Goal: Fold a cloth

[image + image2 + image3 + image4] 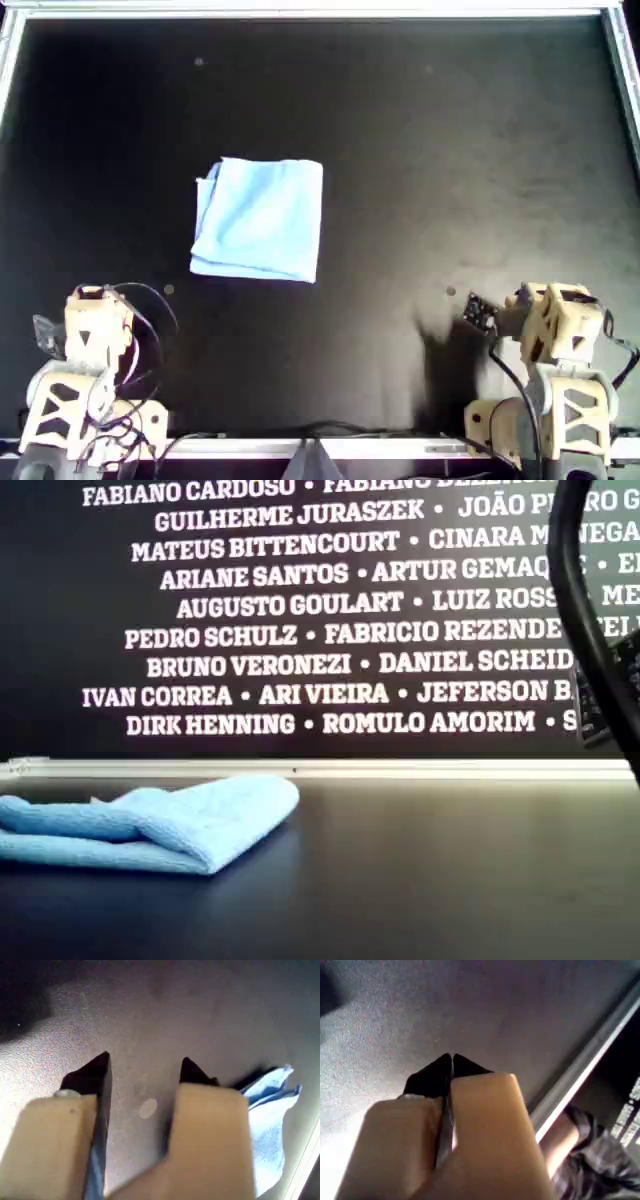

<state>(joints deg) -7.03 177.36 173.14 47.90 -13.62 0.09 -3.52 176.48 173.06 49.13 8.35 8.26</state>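
A black bench (pixel 420 150) edged by a pale metal rail is seen, with a dark wall (pixel 300 610) of white printed names behind it in the exterior view. The cloth (pixel 259 219), light blue and folded over into a rough square, is laid flat on the bench, well apart from both pincers. The left pincer (pixel 145 1067) is held released over bare bench, the cloth (pixel 267 1125) lying just off to one side beyond its tip. The right pincer (pixel 452 1060) is clenched on nothing, far from the cloth. In the exterior view the cloth (pixel 150 825) is cut off at the exterior view's left edge.
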